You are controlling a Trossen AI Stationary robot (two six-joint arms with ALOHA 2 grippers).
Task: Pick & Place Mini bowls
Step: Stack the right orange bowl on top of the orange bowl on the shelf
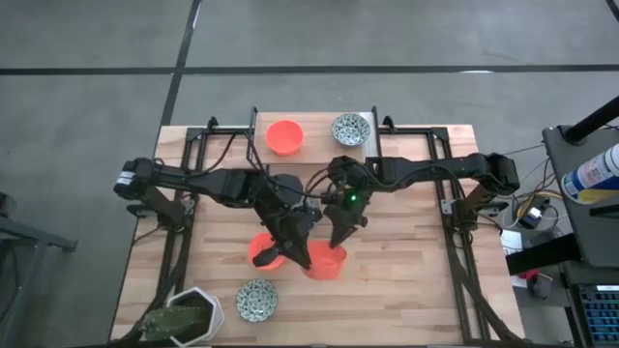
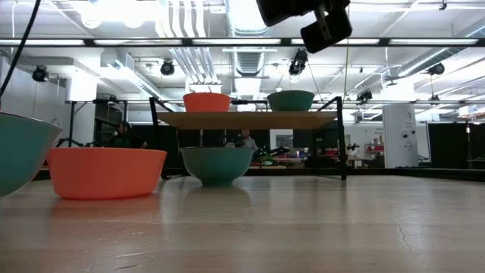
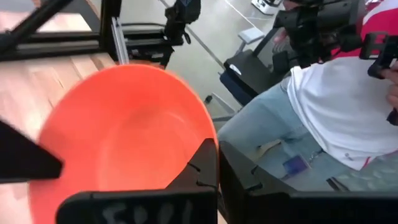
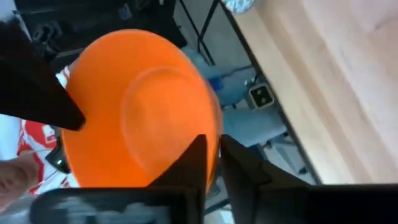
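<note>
Orange bowl (image 3: 124, 143) fills the left wrist view, rim pinched in the left tool (image 1: 276, 253); behind it sits a person in a white top (image 3: 348, 106). Right tool (image 1: 334, 242) is clamped on the same orange bowl (image 4: 140, 112) at mid-counter (image 1: 406, 280). From above I count three orange and two speckled: orange (image 1: 284, 136) and speckled (image 1: 350, 129) on the raised shelf (image 1: 314, 147), another speckled (image 1: 256, 300) beside the plant pot (image 1: 189, 314).

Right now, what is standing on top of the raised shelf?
Two bowls, side by side and apart: an orange bowl and a speckled bowl, both empty. From above, the shelf covers the table under it.
</note>
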